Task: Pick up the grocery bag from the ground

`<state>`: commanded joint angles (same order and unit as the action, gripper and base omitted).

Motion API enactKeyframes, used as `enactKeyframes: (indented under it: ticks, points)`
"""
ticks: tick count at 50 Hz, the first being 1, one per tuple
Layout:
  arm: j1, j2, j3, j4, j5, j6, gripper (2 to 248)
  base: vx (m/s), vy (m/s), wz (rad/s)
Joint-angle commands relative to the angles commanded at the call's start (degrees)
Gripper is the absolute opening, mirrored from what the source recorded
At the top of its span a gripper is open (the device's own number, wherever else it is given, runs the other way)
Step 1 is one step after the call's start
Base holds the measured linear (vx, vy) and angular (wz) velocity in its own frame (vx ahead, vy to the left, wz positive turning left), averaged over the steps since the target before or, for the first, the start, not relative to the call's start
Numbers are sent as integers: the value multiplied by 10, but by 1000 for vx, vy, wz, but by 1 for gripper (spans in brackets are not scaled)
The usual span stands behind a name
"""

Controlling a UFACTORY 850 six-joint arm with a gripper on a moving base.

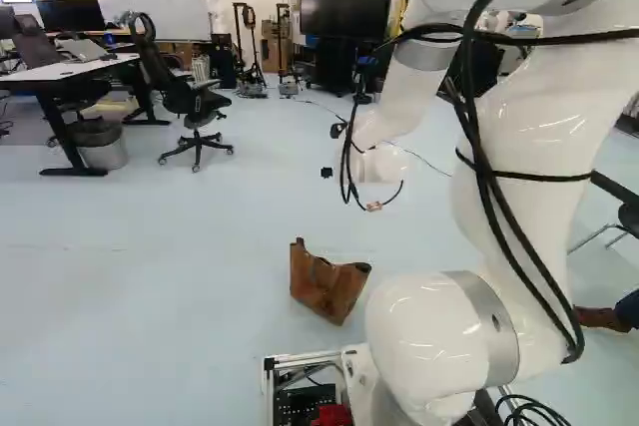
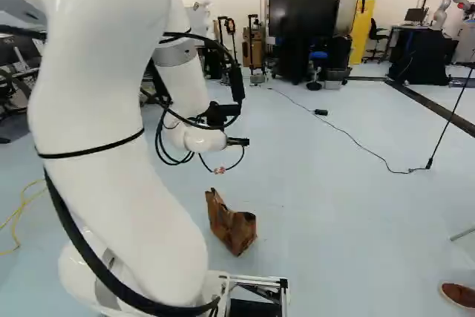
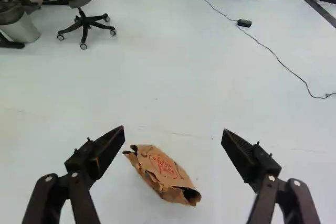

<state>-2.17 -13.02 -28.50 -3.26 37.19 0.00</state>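
Bag (image 3: 170, 185) on floor (image 3: 157, 93) bears round red print (image 3: 163, 166).

A black office chair (image 1: 188, 97) stands on the pale floor (image 1: 150, 236) beside a desk (image 1: 75, 69).

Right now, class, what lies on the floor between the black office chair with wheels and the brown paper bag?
Nothing: the left base view shows bare floor between the wheeled chair and the brown paper bag.

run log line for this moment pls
black two-fingered tool: open, empty | crumpled brown paper bag: on smooth pale-blue floor, untouched, ahead of tool | pick-up: not yet made
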Motion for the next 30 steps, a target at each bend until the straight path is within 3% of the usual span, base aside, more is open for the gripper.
enactKeyframes:
  ticks: [30]
  points:
    - [23,-119,-97,-42,-54,0,247,0,0,0]
